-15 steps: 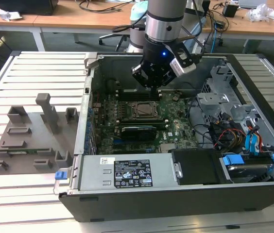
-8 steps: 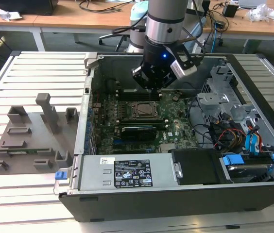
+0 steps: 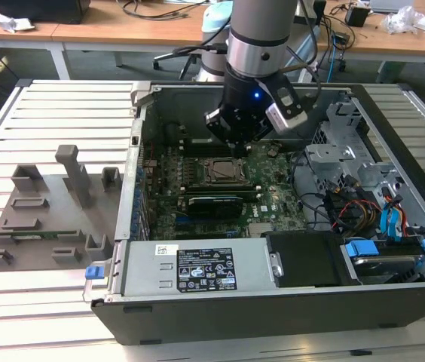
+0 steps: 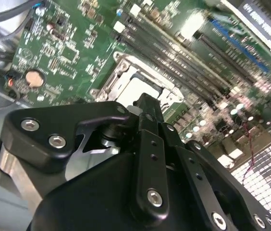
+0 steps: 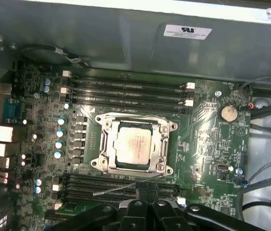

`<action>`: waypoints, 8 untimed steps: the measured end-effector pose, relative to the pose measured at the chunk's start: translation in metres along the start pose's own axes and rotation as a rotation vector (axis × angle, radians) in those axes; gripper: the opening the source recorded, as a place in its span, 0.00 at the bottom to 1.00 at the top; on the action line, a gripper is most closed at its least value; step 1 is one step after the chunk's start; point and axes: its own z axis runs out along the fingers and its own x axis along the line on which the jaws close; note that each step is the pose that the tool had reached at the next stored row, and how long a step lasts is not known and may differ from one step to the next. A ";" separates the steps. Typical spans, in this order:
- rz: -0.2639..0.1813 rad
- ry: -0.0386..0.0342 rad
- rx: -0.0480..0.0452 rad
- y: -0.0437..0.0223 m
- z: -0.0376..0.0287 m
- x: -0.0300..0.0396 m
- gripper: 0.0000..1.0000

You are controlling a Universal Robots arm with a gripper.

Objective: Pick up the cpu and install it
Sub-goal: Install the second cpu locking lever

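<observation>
Nearest in the exterior view is the grey metal power supply box (image 3: pixel 197 269) with its white label, along the front edge of the open black computer case (image 3: pixel 273 317). Behind it lies the green motherboard (image 3: pixel 220 192). Near the board's middle, the small flat square cpu with pale silver-grey top (image 5: pixel 134 146) already sits inside the silver metal socket frame (image 5: pixel 104 144), flat and square to it, so it seems placed for installing. In the first wrist view the long black memory slots (image 5: pixel 126 89) run along both sides of the frame. The black gripper (image 4: pixel 147 113) hangs just above the socket, towards the case's back wall. Its fingers (image 4: pixel 150 144) look close together and hold nothing.
</observation>
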 end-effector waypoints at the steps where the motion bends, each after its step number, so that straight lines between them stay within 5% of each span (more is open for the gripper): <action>1: 0.000 -0.0014 -0.0159 -0.0026 -0.0001 0.0003 0.11; 6: 0.000 -0.0058 -0.0670 -0.0247 -0.0002 0.0024 0.11; 8: -0.001 -0.0064 -0.0728 -0.0287 -0.0001 0.0028 0.11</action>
